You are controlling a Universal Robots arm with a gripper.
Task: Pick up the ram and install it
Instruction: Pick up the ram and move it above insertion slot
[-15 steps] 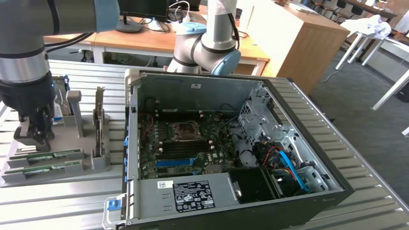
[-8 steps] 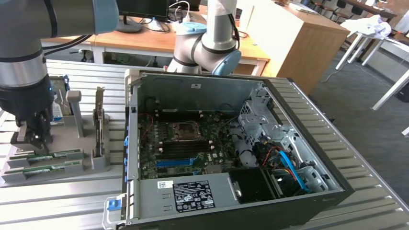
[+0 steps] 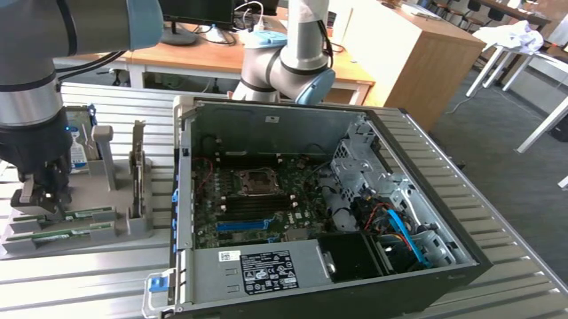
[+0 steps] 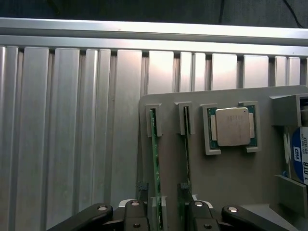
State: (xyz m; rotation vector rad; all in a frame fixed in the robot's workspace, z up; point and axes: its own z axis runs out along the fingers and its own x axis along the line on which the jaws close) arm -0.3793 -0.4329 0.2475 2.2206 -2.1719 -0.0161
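The claw point(image 4: 162, 188) hangs low over a grey parts holder point(image 4: 226, 183) on the slatted aluminium table point(image 4: 62, 134). Its fingers point(image 4: 133, 214) stand about half open, clamped on nothing. From the wrist view the ram point(image 4: 155, 154) stands on its long edge in the holder's outermost slot, running straight in between the two fingers; a little daylight shows on the outer side of it, so I would not call it gripped. A second memory stick point(image 4: 186, 144) sits in the next slot, parallel and just beside the other finger; whether that finger touches it I cannot tell. Further along the holder a processor point(image 4: 232, 126) lies flat in its own recess; past that is a hard drive point(image 4: 301, 156) with a blue-and-white label. In the exterior view the holder and the arm sit at the exterior view's left; the opened computer case point(image 3: 461, 246) lies beside them towards the exterior view's right, side panel off, its motherboard point(image 3: 257, 199) bare.
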